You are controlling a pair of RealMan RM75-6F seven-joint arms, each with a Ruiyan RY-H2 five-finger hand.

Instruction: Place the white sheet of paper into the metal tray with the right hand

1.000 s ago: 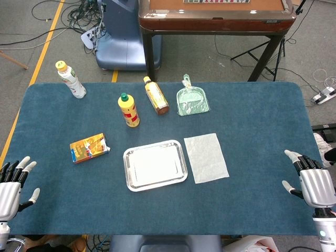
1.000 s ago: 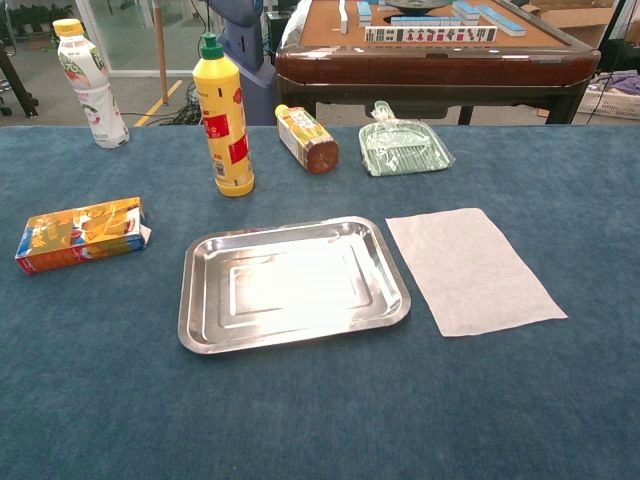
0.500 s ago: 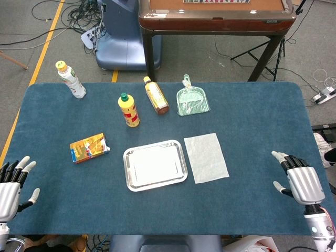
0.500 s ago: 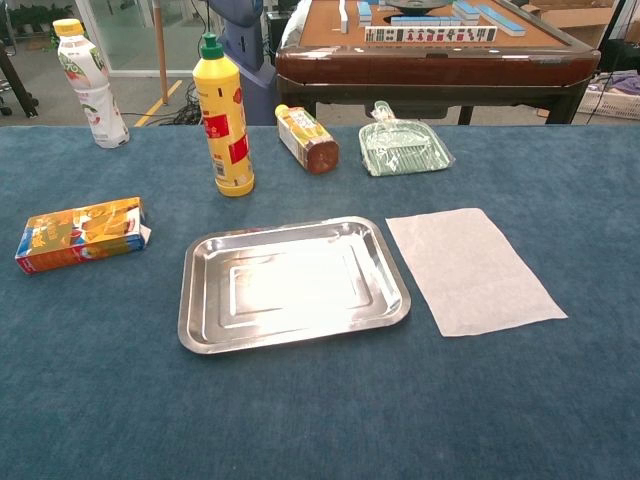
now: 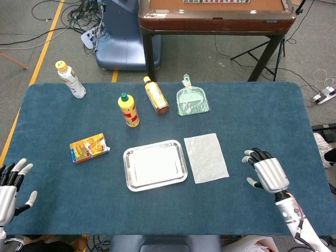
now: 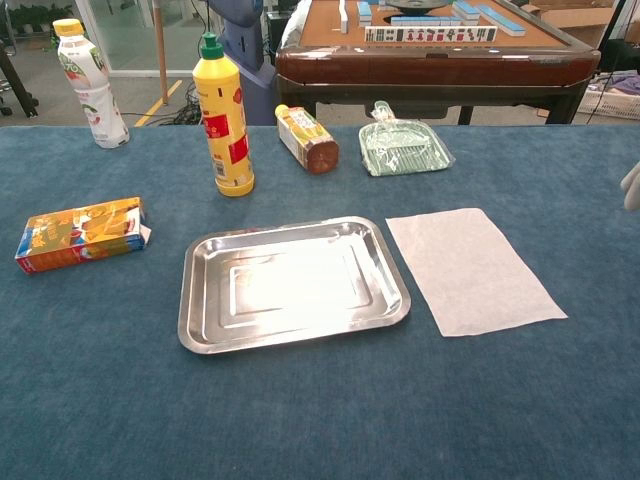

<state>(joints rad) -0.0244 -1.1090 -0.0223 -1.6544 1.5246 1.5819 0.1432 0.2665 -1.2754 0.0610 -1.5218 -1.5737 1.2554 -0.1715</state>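
Note:
A white sheet of paper (image 5: pixel 206 157) (image 6: pixel 471 268) lies flat on the blue table just right of the empty metal tray (image 5: pixel 155 165) (image 6: pixel 290 284). My right hand (image 5: pixel 268 173) hovers over the table to the right of the paper, fingers spread and holding nothing; only a fingertip of it shows at the chest view's right edge (image 6: pixel 631 186). My left hand (image 5: pixel 9 189) stays at the near left corner, fingers apart and empty.
An orange box (image 5: pixel 89 147) lies left of the tray. Behind it stand a yellow bottle (image 5: pixel 128 109), a lying brown bottle (image 5: pixel 156 95), a green dustpan (image 5: pixel 192 98) and a white bottle (image 5: pixel 70 79). A mahjong table (image 5: pixel 215 16) stands beyond the far edge.
My right hand has moved left from the table's right edge toward the paper. The left hand has stayed at about the same height. Paper and tray have not moved.

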